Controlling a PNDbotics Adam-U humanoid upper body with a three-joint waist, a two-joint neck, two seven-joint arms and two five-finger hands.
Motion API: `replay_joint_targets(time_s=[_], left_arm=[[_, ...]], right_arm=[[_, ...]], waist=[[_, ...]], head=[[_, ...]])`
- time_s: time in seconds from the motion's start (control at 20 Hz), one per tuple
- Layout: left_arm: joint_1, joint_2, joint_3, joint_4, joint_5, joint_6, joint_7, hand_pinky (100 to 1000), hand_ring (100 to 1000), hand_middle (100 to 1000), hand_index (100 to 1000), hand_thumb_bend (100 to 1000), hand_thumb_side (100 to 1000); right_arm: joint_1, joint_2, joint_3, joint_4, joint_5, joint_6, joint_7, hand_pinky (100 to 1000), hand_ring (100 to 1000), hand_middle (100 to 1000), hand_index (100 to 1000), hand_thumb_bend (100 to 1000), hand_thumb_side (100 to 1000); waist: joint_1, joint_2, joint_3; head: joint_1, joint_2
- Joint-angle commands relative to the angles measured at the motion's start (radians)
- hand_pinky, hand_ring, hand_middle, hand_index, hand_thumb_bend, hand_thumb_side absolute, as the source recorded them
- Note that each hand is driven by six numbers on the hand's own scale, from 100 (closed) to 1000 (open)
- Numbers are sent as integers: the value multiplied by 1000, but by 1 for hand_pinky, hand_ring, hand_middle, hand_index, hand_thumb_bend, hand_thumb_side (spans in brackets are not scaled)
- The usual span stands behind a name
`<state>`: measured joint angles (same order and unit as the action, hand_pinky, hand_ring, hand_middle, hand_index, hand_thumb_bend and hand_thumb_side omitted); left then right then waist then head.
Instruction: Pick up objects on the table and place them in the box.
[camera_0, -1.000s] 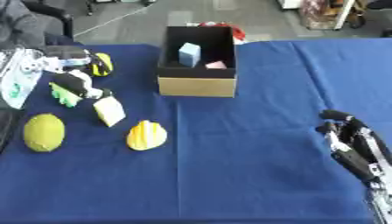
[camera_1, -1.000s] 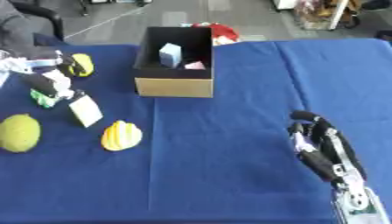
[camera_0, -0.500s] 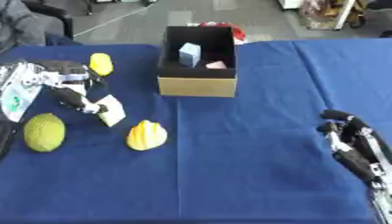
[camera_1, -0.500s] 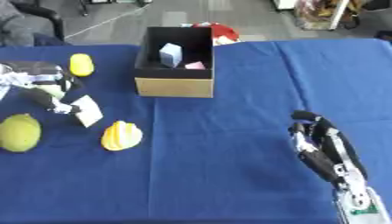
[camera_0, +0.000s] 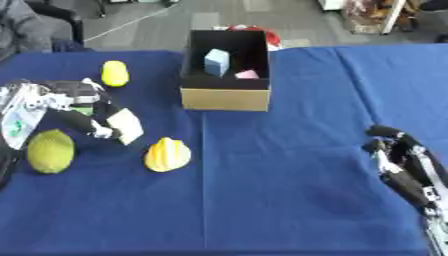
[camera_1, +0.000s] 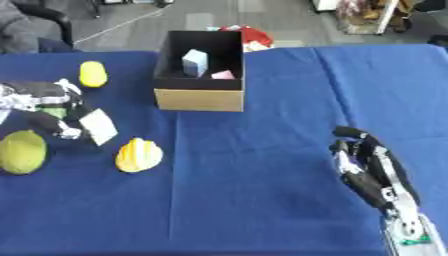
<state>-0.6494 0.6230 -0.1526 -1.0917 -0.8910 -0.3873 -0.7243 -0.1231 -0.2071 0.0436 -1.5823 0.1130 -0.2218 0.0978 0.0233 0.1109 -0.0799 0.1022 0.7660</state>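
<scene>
An open cardboard box (camera_0: 225, 98) stands at the back centre of the blue table, with a light blue block (camera_0: 216, 61) and a small pink thing (camera_0: 247, 74) inside. My left hand (camera_0: 80, 104) is at the left, fingers curled round the left side of a white packet (camera_0: 126, 125) that rests on the cloth; a bit of green shows under the palm. Beside it lie a small yellow lemon-like fruit (camera_0: 115, 73), a yellow-green round fruit (camera_0: 50, 151) and a ridged yellow fruit (camera_0: 167, 154). My right hand (camera_1: 369, 165) rests open at the lower right.
A red thing (camera_1: 249, 36) lies just behind the box. The table's far edge (camera_0: 131, 51) runs behind the box, with floor beyond it. Blue cloth (camera_0: 289, 165) stretches between the fruits and my right hand.
My left hand has come down from beside the small yellow fruit to the white packet and closed on it. The packet, the fruits and my right hand have stayed in place.
</scene>
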Motion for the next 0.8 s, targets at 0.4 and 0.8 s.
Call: replay_joint_targets(time_s=[0.4,0.8], left_arm=[[-1,-7,6,-23,-97,65,120,776,686,720,868,419,635],[4,-3,25,-55,-55,98,158,776,686,721,872,378,719]], right_arm=[[-11,-15,-4,-17,3,-2,-2,758,665,744,802,100,382],[-12,-15,-3,-18,4,-2,-1,758,665,744,802,100,386]], waist=[[13,-28,-2],[15,-28,0]], head=[[0,4],[-1,4]])
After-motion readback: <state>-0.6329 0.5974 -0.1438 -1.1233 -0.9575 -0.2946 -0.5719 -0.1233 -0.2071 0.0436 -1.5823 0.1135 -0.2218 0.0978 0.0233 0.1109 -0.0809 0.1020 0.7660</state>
